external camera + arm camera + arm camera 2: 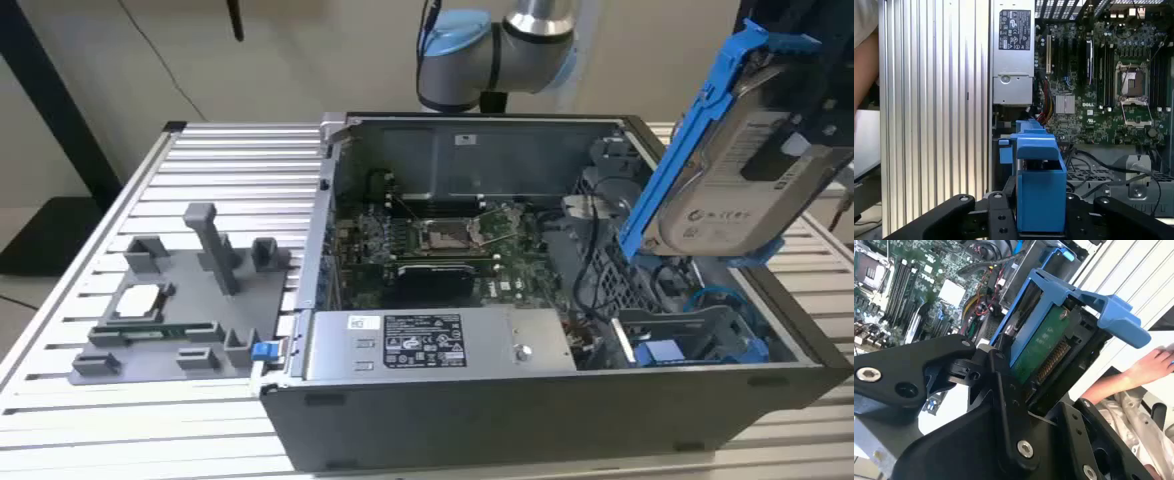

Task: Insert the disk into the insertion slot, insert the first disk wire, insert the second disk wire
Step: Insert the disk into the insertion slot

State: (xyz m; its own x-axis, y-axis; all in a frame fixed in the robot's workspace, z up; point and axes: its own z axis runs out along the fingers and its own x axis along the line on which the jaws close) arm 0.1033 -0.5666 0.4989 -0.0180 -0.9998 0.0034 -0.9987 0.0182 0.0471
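over a ribbed metal table [200, 165], the black gripper [1038, 389] pinches the flat blue-framed disk [727, 190].

- Your arm [497, 45] shows its grey, blue-capped joints at the top of the exterior view.
- Your claw [781, 150] hangs high at the exterior view's right, pointing straight down.
- The claw is clamped on the disk [721, 195] and holds it aloft, upright.
- In the second wrist view, your black fingers [999, 385] press against the disk's sides.
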